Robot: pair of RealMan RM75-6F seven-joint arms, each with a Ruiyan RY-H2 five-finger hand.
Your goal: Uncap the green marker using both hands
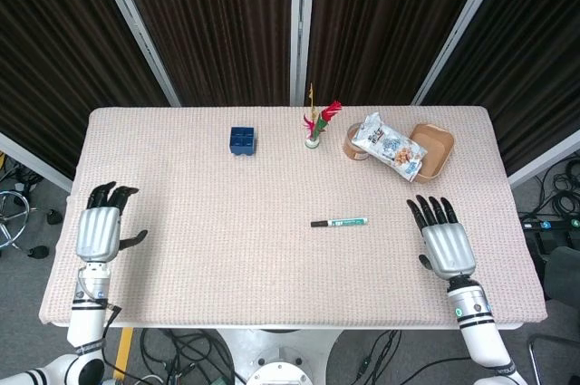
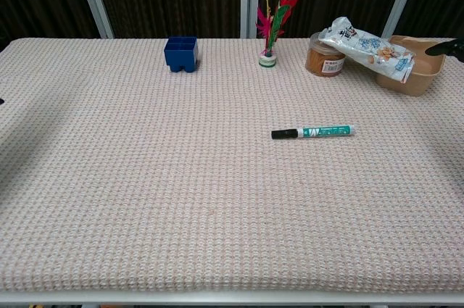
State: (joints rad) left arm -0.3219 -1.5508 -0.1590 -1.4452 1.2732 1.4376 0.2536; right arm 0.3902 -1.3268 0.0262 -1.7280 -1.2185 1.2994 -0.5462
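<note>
The green marker [image 1: 340,222] [image 2: 314,132] lies flat on the table, right of centre, its black cap pointing left. My right hand [image 1: 442,238] hovers palm down to the right of it, fingers spread, holding nothing. Far off at the table's left edge, my left hand [image 1: 101,224] is also spread and empty. Neither hand touches the marker. The chest view shows only a dark fingertip [image 2: 446,47] at its right edge.
Along the back of the woven table cloth [image 1: 227,249] stand a blue box [image 1: 242,140] [image 2: 181,53], a small feathered shuttlecock [image 1: 314,128] [image 2: 270,32], a brown jar [image 2: 324,58], and a snack bag [image 1: 388,147] lying across a tan bowl [image 1: 435,151].
</note>
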